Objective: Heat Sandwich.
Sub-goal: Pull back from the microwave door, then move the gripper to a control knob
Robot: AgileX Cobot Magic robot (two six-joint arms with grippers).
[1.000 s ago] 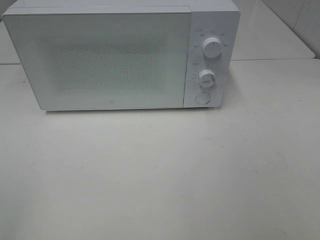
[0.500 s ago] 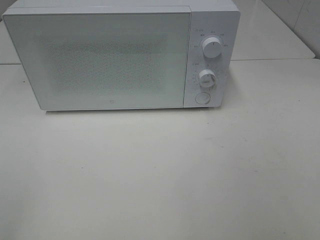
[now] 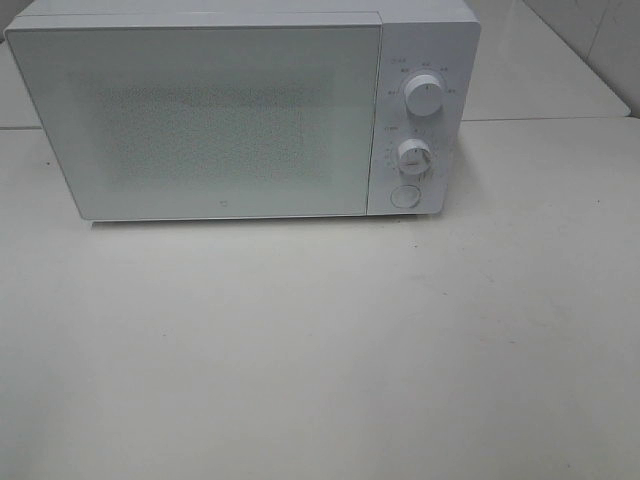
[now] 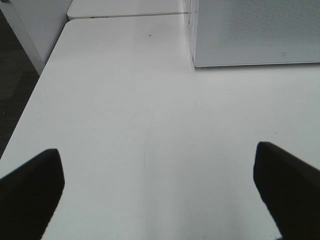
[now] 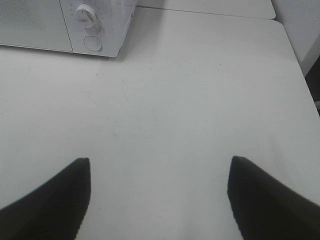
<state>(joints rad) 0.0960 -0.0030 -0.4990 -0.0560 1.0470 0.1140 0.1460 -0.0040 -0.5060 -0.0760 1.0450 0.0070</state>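
Left gripper (image 4: 157,152): jaws spread wide, nothing between them, over the table (image 4: 125,100) near the microwave's left front corner.

Microwave (image 3: 240,120): door (image 3: 200,120) shut, panel opaque.

Sandwich: in no view. We cannot tell whether it sits behind the door.

Right of the door: upper knob (image 3: 425,97), lower knob (image 3: 413,157), round button (image 3: 404,197).

Right gripper (image 5: 160,161): jaws spread, empty, before the controls.

Judgement: neither arm is engaged. The next move calls for reaching the controls, most likely with the right arm.
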